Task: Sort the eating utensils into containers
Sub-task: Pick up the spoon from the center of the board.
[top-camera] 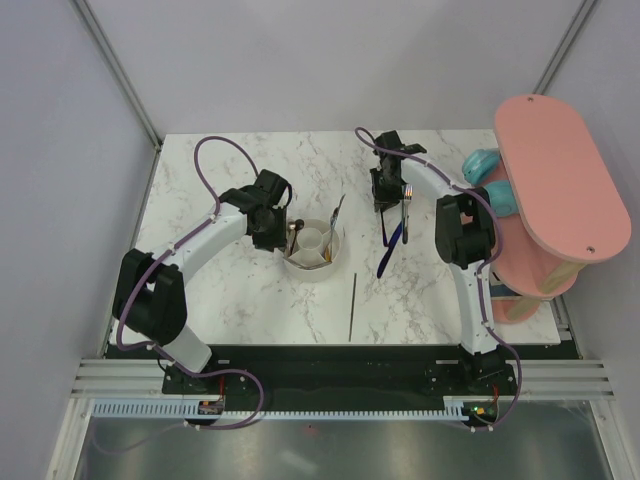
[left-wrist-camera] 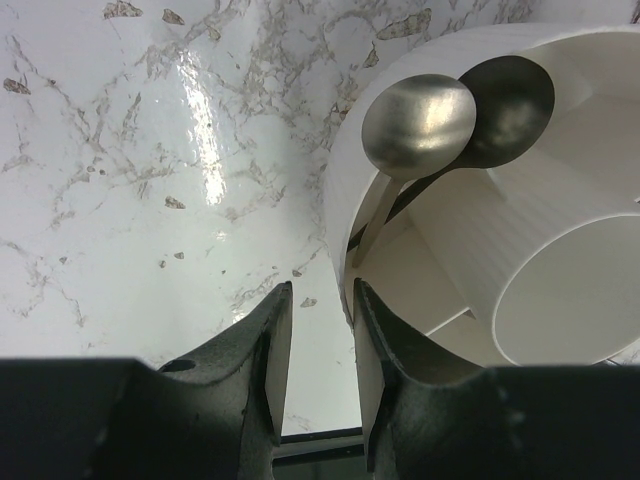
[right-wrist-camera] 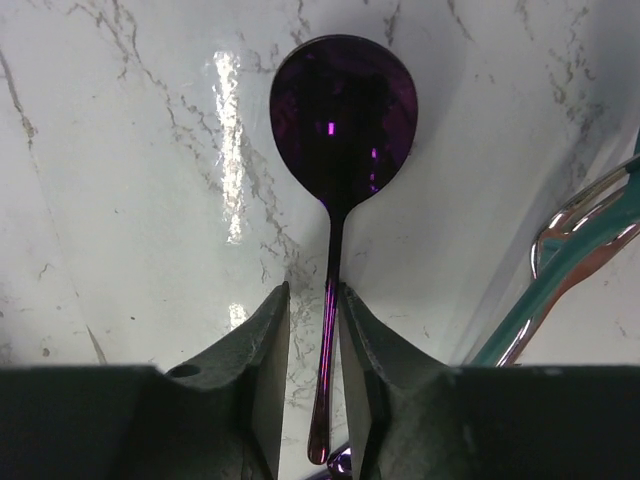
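Lengthwise, the purple spoon (right-wrist-camera: 343, 110) lies within the right gripper (right-wrist-camera: 314, 292).

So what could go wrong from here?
The purple spoon has a thin handle lying off-centre inside the right hand, so it may twist or slip when gripped. The teal utensil lies close beside and could get knocked. The left hand sits close by the white holder; a nudge might shift it.

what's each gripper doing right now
Left gripper: only partly open, empty, beside the white holder.
Right gripper: open, straddling the handle of the purple spoon, not clamped on it.
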### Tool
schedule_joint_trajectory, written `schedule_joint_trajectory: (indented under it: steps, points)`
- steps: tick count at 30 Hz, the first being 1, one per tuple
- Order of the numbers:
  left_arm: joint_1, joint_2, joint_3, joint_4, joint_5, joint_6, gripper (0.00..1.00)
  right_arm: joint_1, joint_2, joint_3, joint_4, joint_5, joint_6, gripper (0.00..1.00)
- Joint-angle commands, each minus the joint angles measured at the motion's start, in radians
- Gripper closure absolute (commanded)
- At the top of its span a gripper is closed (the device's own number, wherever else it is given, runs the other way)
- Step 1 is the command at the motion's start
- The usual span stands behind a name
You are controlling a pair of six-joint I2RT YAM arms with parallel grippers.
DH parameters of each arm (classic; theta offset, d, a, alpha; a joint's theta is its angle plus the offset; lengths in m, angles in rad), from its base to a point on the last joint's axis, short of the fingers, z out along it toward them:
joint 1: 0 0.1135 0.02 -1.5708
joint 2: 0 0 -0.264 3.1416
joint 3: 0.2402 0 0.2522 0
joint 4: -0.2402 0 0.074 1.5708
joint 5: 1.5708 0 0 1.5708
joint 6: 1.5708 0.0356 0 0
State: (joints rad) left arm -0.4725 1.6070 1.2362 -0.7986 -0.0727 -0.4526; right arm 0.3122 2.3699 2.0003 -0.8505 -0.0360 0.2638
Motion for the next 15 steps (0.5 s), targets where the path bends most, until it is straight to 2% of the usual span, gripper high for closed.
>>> schedule_joint_trajectory:
  steps: [1, 5, 13, 14, 15]
  points:
    - [0.003, -0.022, -0.004, -0.013, -0.013, -0.026, 0.63, 0.019, 0.101, -0.037, -0.007, 0.013, 0.025, 0.65]
    - [0.002, -0.027, -0.006, -0.014, -0.019, -0.015, 0.63, 0.021, 0.153, 0.035, -0.019, -0.014, 0.037, 0.66]
    - [0.002, -0.03, -0.006, -0.014, -0.018, -0.017, 0.63, 0.019, 0.189, 0.072, -0.024, 0.047, 0.06, 0.69]
    - [0.002, -0.029, -0.006, -0.014, -0.019, -0.017, 0.63, 0.019, 0.192, 0.078, -0.027, 0.048, 0.06, 0.72]
    - [0.002, -0.028, -0.006, -0.013, -0.018, -0.018, 0.63, 0.019, 0.198, 0.078, -0.03, 0.045, 0.055, 0.95]
